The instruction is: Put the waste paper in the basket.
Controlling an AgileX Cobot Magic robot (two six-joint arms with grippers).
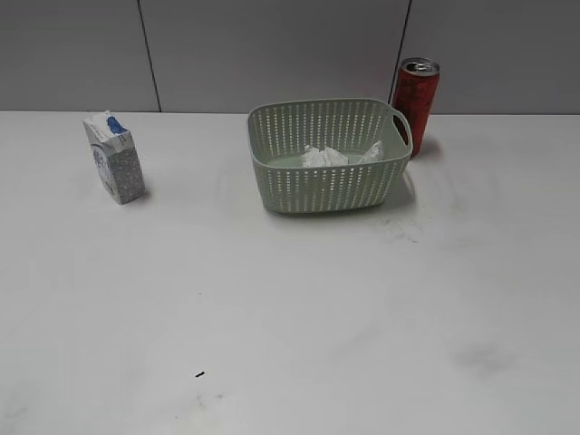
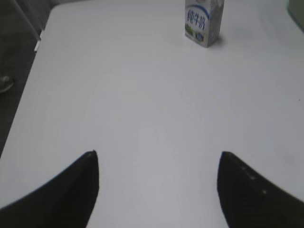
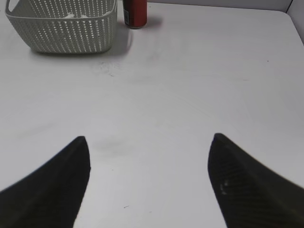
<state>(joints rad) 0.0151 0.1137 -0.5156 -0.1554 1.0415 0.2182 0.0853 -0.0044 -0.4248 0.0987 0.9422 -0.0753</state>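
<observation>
The pale green slotted basket (image 1: pixel 331 186) stands at the back middle of the white table. Crumpled white waste paper (image 1: pixel 323 156) lies inside it; a second white piece (image 1: pixel 371 153) shows by its right wall. The basket also shows at the top left of the right wrist view (image 3: pixel 66 33), with bits of white paper (image 3: pixel 76 15) at its rim. My left gripper (image 2: pixel 158 154) is open and empty over bare table. My right gripper (image 3: pixel 148 138) is open and empty over bare table, well in front of the basket. Neither gripper appears in the exterior view.
A red drink can (image 1: pixel 416 93) stands just behind the basket's right corner, also in the right wrist view (image 3: pixel 135 13). A white-and-blue speckled pack (image 1: pixel 114 158) stands at the back left, also in the left wrist view (image 2: pixel 204 22). The table's left edge (image 2: pixel 28 80) shows there.
</observation>
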